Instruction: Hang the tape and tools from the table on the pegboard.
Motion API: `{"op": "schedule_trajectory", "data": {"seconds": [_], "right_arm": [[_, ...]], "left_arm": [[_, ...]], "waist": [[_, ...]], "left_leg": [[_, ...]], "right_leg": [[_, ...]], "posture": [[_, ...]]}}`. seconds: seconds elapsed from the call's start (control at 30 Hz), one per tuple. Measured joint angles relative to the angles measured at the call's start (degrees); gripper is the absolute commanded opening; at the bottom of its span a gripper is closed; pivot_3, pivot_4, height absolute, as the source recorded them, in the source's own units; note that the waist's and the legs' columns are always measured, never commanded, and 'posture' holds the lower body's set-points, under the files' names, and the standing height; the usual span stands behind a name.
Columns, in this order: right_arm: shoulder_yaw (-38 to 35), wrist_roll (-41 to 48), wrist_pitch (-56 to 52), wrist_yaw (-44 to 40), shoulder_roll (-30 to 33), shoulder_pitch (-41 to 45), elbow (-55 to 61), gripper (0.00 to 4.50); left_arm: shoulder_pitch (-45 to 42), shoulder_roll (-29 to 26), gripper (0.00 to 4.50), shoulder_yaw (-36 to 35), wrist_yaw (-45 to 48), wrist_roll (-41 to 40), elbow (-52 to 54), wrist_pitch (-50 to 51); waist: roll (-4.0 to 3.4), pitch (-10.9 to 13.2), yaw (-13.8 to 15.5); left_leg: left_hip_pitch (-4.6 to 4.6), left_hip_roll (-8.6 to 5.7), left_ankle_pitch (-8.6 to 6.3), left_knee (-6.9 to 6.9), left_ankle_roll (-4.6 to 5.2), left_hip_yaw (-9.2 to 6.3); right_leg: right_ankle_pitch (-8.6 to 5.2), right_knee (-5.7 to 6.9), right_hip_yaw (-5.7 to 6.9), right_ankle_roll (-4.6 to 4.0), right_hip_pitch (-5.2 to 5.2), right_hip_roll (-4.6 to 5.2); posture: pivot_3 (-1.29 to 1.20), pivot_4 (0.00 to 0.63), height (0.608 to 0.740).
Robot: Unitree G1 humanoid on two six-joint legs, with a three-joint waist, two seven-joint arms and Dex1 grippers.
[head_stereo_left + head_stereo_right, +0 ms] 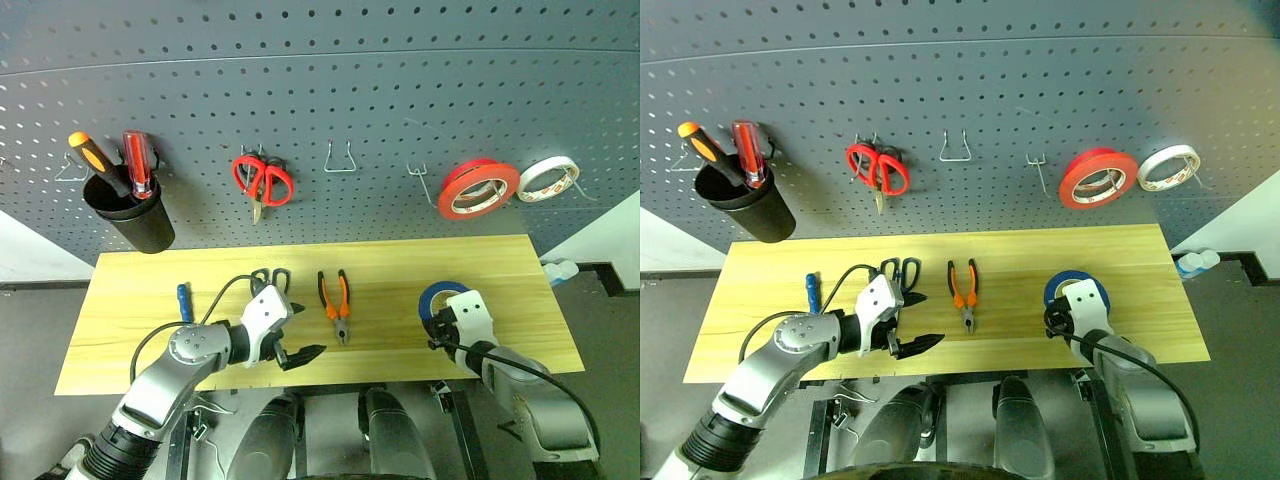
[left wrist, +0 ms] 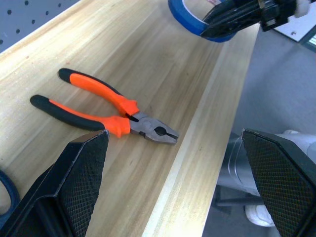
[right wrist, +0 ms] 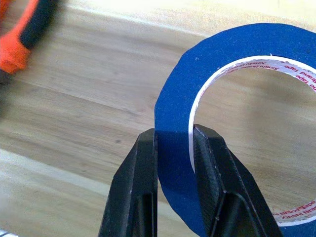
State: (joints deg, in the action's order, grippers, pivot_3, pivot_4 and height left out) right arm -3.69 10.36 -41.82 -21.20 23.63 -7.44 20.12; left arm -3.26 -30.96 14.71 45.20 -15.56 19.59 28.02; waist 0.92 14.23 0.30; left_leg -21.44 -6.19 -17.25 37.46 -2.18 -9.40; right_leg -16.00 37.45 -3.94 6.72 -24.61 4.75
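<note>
On the table (image 1: 130, 345), from left to right, the small blue-handled screwdriver (image 1: 184, 301), the dark-handled scissors (image 1: 271, 279) and the pliers (image 1: 335, 303) are seen lying flat and untouched. The left gripper (image 1: 300, 353) is held spread wide over the near edge, with nothing between its fingers. Further right, the blue tape (image 3: 222, 98) is pinched through its wall by the right gripper (image 3: 175, 143). The tape step is judged in hand; next, the ring must be carried to the bare hook (image 1: 420, 183) on the pegboard (image 1: 330, 80), with open room left beside the red-orange roll (image 1: 478, 188)

The blue tape (image 3: 173, 163) core reads "Xinshi Brand Tape" in red.
</note>
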Motion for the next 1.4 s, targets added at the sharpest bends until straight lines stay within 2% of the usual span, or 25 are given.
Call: {"op": "schedule_trajectory", "data": {"seconds": [0.27, 0.5, 0.9, 1.17, 1.4], "right_arm": [[-2.5, 1.3, -0.1, -0.7, 0.3, -7.4, 9.0, 0.66], [-5.3, 4.7, 7.2, -3.9, -0.4, -14.0, 15.6, 0.66], [-4.5, 6.6, 24.5, -4.5, -5.4, -11.5, 16.7, 0.66], [-3.3, 6.6, 28.7, -3.8, -5.9, -11.2, 16.7, 0.66], [-0.8, 5.3, 31.3, -1.8, -7.5, -4.9, 16.1, 0.66]], "left_arm": [[-0.8, 0.2, 4.50, 0.2, 0.8, 0.1, -1.2, -0.8], [-0.9, 0.2, 4.50, 0.2, 0.9, 0.1, -1.5, -1.1], [-1.2, 0.5, 4.50, 0.3, 1.0, 0.4, -2.4, -1.9], [-1.2, 0.5, 4.50, 0.3, 1.2, 0.6, -2.7, -2.4], [-1.4, 0.7, 4.50, 0.3, 1.8, 0.9, -3.2, -2.5]], "waist": [[-0.07, -0.2, 0.3], [-0.07, -0.3, -0.1], [-0.12, -0.5, -0.1], [-0.14, -0.5, -0.2], [-0.13, -0.6, -1.1]], "left_leg": [[0.00, 0.00, 0.00, 0.00, 0.00, 0.00], [0.01, 0.01, 0.00, 0.02, 0.00, 0.01], [0.01, 0.00, 0.00, 0.08, 0.00, 0.00], [0.01, 0.00, 0.00, 0.16, 0.00, 0.00], [0.01, 0.00, 0.00, 0.38, 0.00, 0.00]], "right_leg": [[0.00, 0.00, 0.00, 0.00, 0.00, 0.00], [0.01, 0.01, 0.00, 0.00, 0.02, -0.01], [0.01, 0.03, 0.00, -0.01, 0.03, -0.02], [0.02, 0.10, 0.00, -0.01, 0.04, -0.03], [0.02, 0.29, 0.00, -0.01, 0.05, -0.04]], "posture": [[0.00, 0.201, 0.720], [0.00, 0.203, 0.720], [0.00, 0.198, 0.720], [0.00, 0.199, 0.720], [0.00, 0.199, 0.720]]}}
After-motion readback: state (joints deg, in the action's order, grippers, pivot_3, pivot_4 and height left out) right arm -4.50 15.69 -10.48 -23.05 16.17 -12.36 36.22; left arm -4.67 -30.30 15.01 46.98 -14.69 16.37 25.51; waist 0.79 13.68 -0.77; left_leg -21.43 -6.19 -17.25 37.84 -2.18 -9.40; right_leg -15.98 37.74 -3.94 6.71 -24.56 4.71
